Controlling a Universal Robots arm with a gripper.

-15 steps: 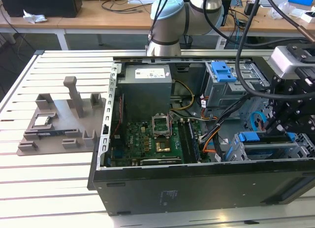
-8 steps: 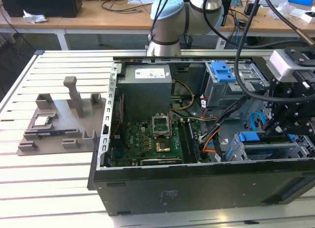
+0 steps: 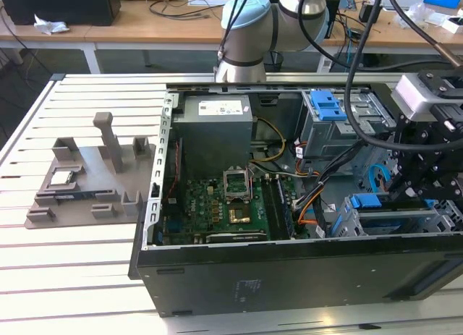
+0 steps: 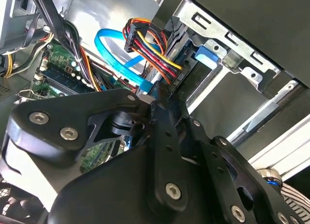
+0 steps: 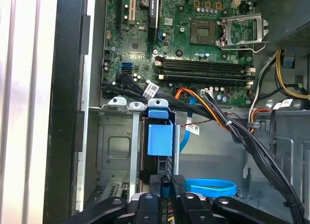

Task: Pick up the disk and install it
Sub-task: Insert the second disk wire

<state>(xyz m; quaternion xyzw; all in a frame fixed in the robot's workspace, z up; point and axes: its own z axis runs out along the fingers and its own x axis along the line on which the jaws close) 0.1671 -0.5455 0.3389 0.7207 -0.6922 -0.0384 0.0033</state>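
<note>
Deep within the computer case (image 3: 217, 270), claw (image 5: 172, 204) hems tightly against drive cage (image 5: 116, 151); grip state unclear

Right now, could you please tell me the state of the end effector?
End effector: inside the computer case at the drive bay; open or closed cannot be told.

Open computer case (image 3: 289, 270) with green motherboard (image 3: 217, 212) on slatted table (image 3: 72, 277); grey fixture tray (image 3: 87, 183) beside it.
</note>
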